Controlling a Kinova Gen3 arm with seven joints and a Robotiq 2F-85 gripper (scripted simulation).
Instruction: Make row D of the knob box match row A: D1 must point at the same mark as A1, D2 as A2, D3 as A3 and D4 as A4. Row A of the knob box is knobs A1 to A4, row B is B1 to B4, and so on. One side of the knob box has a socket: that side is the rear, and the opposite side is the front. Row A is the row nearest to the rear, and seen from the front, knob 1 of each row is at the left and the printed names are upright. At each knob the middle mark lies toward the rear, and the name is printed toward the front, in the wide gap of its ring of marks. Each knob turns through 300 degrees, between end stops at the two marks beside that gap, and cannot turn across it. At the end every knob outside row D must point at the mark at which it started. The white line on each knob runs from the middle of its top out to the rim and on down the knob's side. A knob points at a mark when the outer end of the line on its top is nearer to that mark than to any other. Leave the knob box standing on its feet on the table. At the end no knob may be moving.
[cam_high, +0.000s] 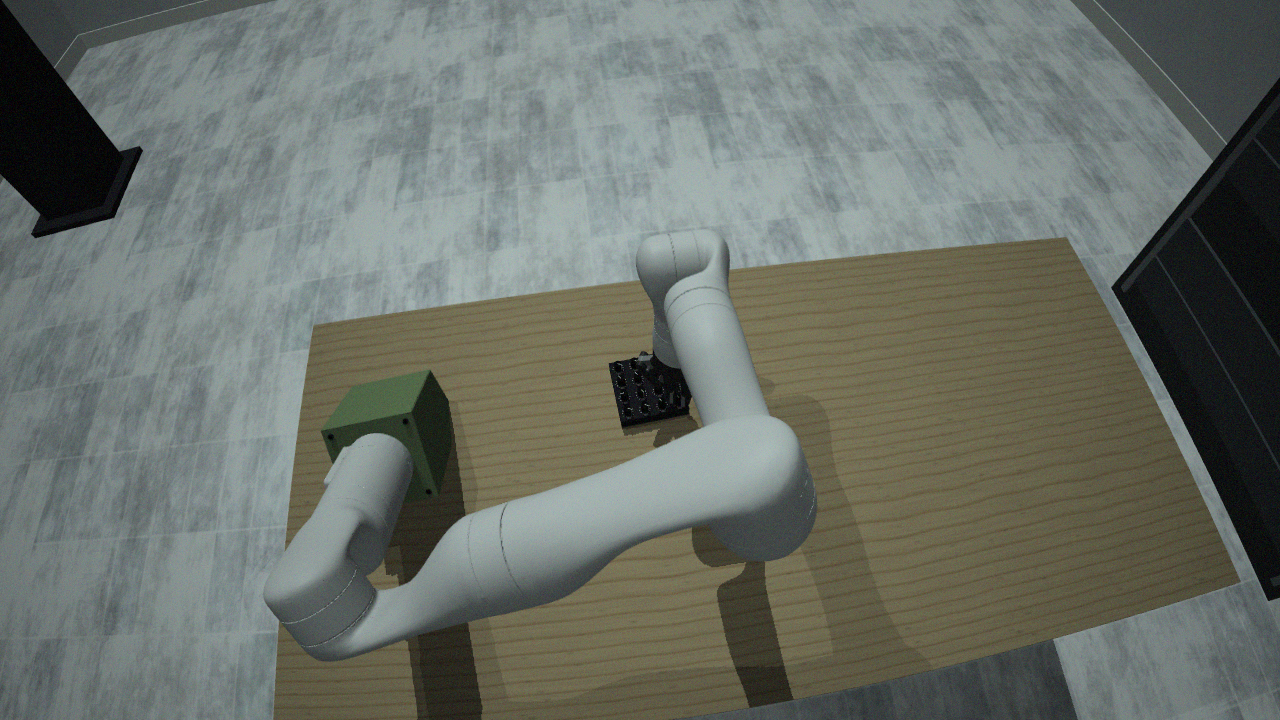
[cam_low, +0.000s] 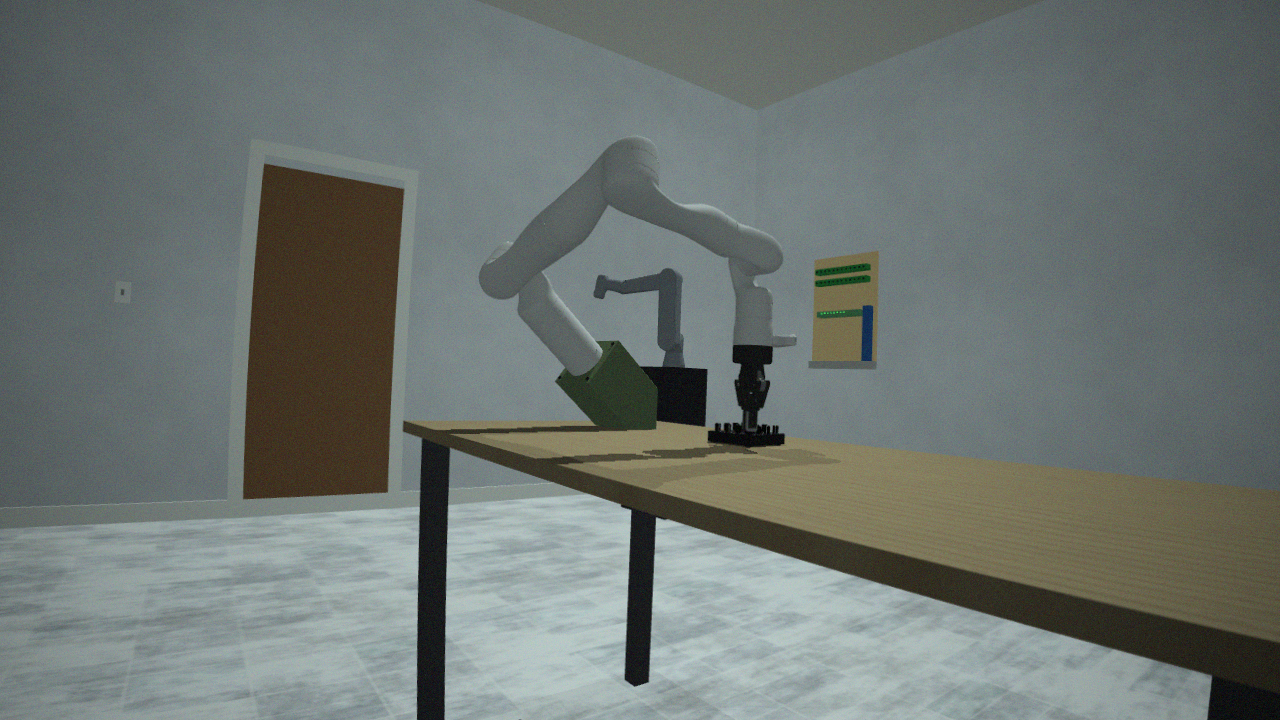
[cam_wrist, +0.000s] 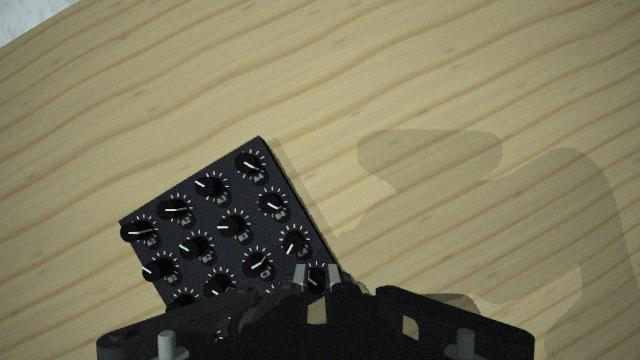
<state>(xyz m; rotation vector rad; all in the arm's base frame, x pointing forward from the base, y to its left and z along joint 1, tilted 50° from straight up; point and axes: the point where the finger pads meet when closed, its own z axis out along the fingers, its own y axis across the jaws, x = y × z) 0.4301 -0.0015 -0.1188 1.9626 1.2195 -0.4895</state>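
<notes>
The surface (cam_high: 939, 376) (cam_low: 939, 510) (cam_wrist: 450, 75) is a pale wooden tabletop with wavy darker grain, on dark legs. The black knob box (cam_high: 651, 416) (cam_low: 746, 439) (cam_wrist: 230, 202) rests on it, knobs upward. A green angled block (cam_high: 380, 402) (cam_low: 626, 389) stands well apart from the box, toward one end. Shadows fall across the wood around both.

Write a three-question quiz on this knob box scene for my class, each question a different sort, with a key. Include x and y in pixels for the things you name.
1. Multiple choice: Which knob is between the fingertips of the hand (cam_high: 673, 398) (cam_low: 750, 420) (cam_wrist: 317, 276)?
a) A1
b) D4 (cam_wrist: 315, 283)
c) B2
2. True or false: The knob box (cam_high: 653, 419) (cam_low: 747, 440) (cam_wrist: 245, 195) lies on the floor.
3. Fill in: The block (cam_high: 384, 398) (cam_low: 626, 394) at the arm's base is coloured ____.

Key: 1 b; 2 false; 3 green.
</notes>
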